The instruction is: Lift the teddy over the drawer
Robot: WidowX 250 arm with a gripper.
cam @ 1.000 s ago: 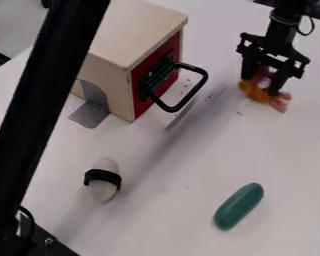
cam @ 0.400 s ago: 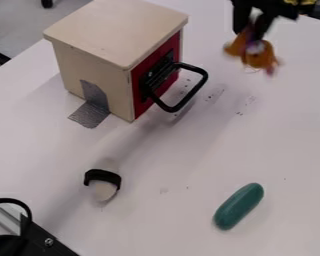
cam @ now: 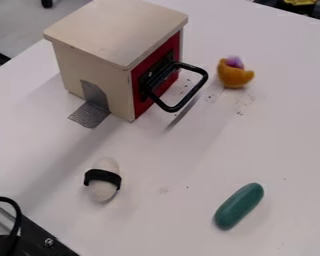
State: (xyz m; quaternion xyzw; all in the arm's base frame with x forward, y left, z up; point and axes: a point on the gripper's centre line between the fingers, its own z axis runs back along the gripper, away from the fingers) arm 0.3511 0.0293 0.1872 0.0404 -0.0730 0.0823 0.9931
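Observation:
The teddy, orange with a purple part on top, is to the right of the drawer's handle, near the upper right of the camera view. Nothing is seen holding it, and I cannot tell whether it touches the table. The drawer has a red front with a black loop handle and sits in a cream wooden box at the upper left. Its front looks flush with the box.
A white oval object with a black band lies at the lower left of the white table. A green rounded object lies at the lower right. Black hardware with a cable occupies the bottom left corner.
The gripper, earlier around the teddy at the upper right, has moved up and out of view. The teddy has shifted left toward the handle. The black arm no longer crosses the left side.

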